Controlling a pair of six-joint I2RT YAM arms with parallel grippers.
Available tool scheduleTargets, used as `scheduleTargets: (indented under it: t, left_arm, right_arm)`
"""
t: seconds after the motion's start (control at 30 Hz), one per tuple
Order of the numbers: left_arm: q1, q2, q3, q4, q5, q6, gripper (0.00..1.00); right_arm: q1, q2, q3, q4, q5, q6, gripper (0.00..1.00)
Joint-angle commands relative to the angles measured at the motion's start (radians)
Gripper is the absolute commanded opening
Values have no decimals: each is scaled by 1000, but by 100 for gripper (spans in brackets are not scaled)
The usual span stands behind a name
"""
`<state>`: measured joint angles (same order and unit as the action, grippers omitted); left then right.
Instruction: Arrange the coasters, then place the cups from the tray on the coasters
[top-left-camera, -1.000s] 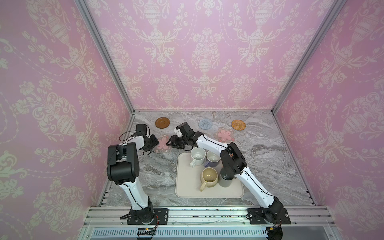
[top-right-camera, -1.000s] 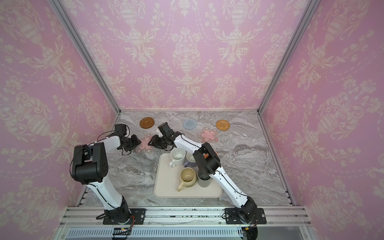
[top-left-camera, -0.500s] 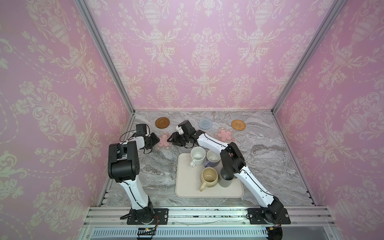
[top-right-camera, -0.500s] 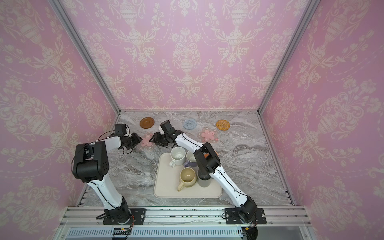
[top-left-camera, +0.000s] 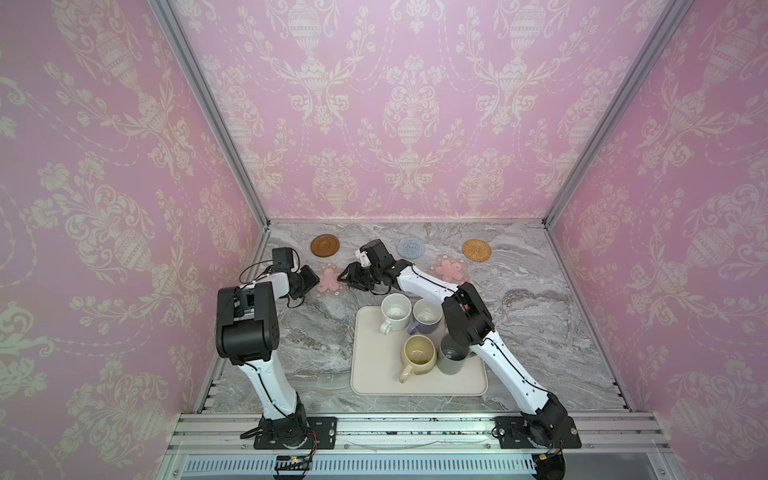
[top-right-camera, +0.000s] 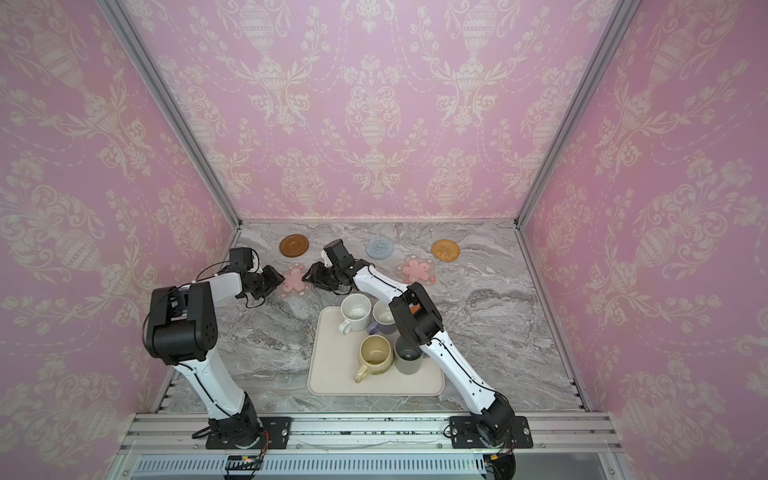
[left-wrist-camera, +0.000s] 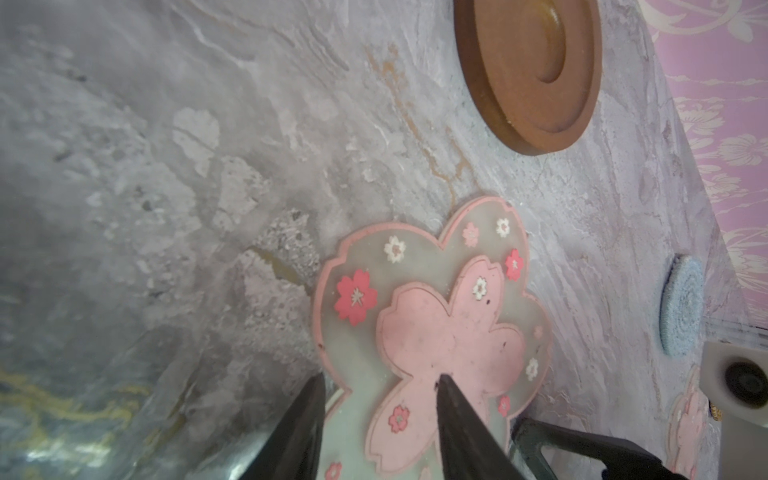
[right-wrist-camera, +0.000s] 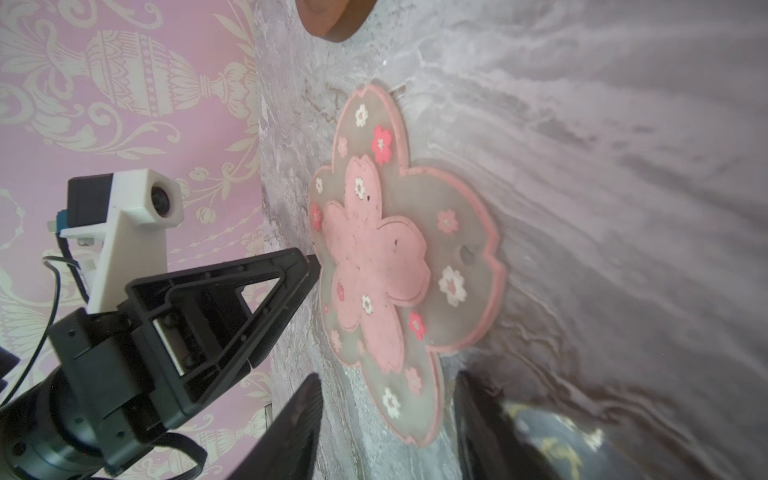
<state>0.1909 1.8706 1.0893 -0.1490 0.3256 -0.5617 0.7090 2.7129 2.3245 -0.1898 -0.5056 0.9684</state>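
- Check the left gripper (left-wrist-camera: 380, 376): its jaws stand apart and clamp nothing. The fingertips sit over the edge of the near flower coaster (left-wrist-camera: 436, 332); you cannot tell whether they press it.
- Check the right gripper (right-wrist-camera: 388, 376): its jaws stand apart and clamp nothing. One petal of the same coaster lies between its fingers.
- Read this pose as a two-sided nudge. Both grippers flank the coaster, which lies flat on the worktop (top-left-camera: 519, 316), probably to line it up.
- Note the layout. The wooden disc (top-left-camera: 324, 245), blue round (top-left-camera: 411, 247) and rattan disc (top-left-camera: 476, 250) lie along the far edge, well apart, apparently leaving room for one cup each. The second flower coaster (top-left-camera: 451, 269) lies nearer.
- Expect the cups next. The white cup (top-left-camera: 395, 309), lavender cup (top-left-camera: 426, 313), cream cup (top-left-camera: 419, 351) and grey cup (top-left-camera: 453, 355) stand on the tray (top-left-camera: 374, 374).
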Motion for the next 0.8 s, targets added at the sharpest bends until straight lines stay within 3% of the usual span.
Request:
scheduleTargets:
  t: [0.0,0.2,0.43,0.77]
  left_arm:
    - [4,-68,41,-138,-58,36,47]
    - [2,-169,82,-231,-84,73,47]
    - [-21,-222,170,-353,-68,134,47]
    - [-173,-217,256,-360,-28,96,48]
  right_arm:
    - [-18,-42,-45,-96,41,-55,53]
    - [-35,-127,-65,-94,53,-98,54]
    - [-81,-310,-206,-61,105,-145,54]
    - [-196,-591,-500,-74,185,-242,54]
